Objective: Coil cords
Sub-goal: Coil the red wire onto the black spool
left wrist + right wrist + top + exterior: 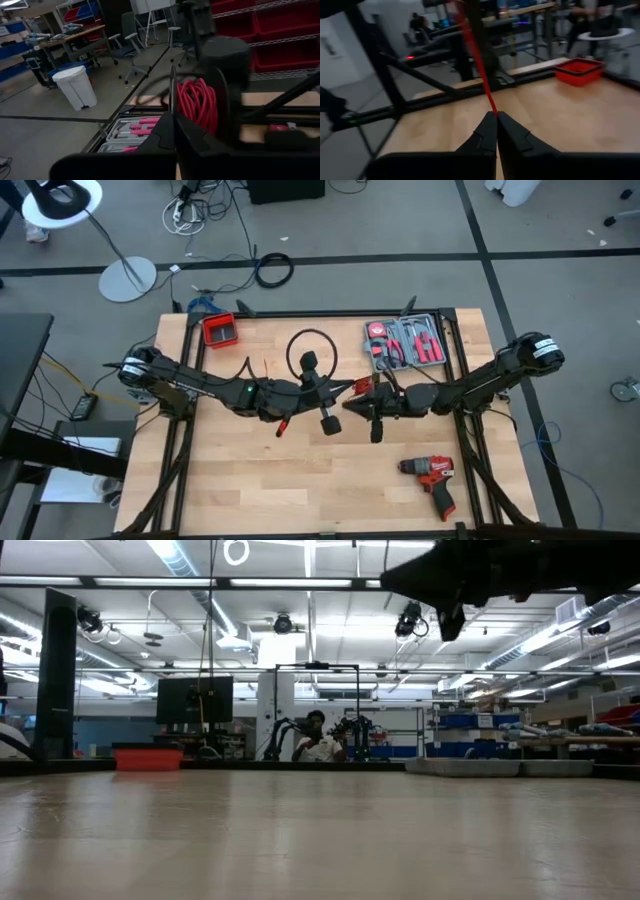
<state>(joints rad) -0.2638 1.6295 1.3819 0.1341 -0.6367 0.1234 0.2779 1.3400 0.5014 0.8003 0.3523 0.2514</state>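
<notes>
The cords [352, 388], thin red wire on a black spool, hang above the middle of the table between my two grippers. My left gripper [335, 392] comes from the table's left, and my right gripper [352, 402] comes from its right. The left is shut on the spool's rim, the right on the red wire. The left wrist view shows a bundle of red loops [197, 105] against the right arm's dark body. A small red end [283, 423] dangles under the left arm. In the low view only my right arm shows, a dark shape [480, 570] at the top. My left gripper pinches the spool's black rim [172, 97] between its two fingertips. The fingers lie level, coming from the table's left, and the spool sits at the tips, clear of the table. My right gripper pinches a single red strand [491, 107] between its fingertips, level, from the table's right. The strand runs straight and taut from the tips toward the left arm, clear of the table.
A black loop hangs above the table just beyond the grippers. A red bin [219, 330] stands at the far left and an open tool case [405, 343] at the far right. A red drill [432, 477] lies near right. Bare wood [230, 480] spreads near left.
</notes>
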